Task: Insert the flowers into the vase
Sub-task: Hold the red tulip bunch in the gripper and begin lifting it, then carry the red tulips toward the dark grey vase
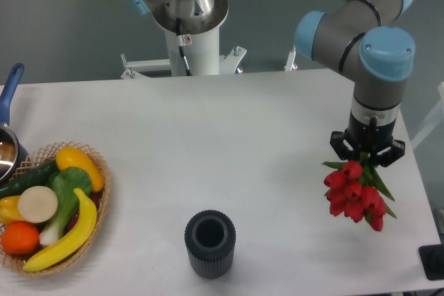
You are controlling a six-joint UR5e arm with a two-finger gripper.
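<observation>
I have the flowers pinched at the stem end in the jaws of the gripper, buds hanging toward 5 o'clock over the surface near its right edge. The vase stands upright, mouth open, well apart at about 8 o'clock from the bunch, so I judge the carry runs that way.

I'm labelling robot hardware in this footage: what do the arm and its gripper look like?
The arm is built from silver-grey tubular links with grey joint housings capped in light blue. A dark band rings the wrist above the gripper, which is small, black and claw-like. No cables or readable markings show on it.
</observation>
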